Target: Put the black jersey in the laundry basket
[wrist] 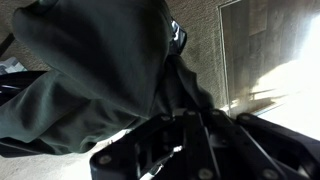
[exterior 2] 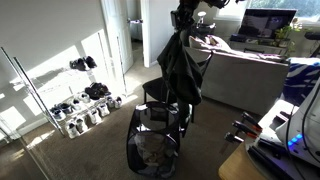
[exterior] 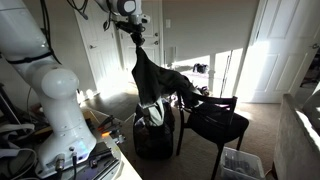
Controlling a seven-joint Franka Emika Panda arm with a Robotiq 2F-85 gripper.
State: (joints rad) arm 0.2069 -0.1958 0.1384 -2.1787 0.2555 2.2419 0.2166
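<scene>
wrist view: jersey (wrist: 90, 70) fills the frame from 9 to 1 o'clock; gripper (wrist: 185, 140) lies dark at 6 o'clock. in both exterior views the jaws are closed on the jersey's top and the cloth stretches across to the chair's back, its lower edge near the basket (exterior: 155, 130) rim directly below; contact cannot be told. chair (exterior: 215, 120) stands just beside the basket, at its 3 o'clock.
</scene>
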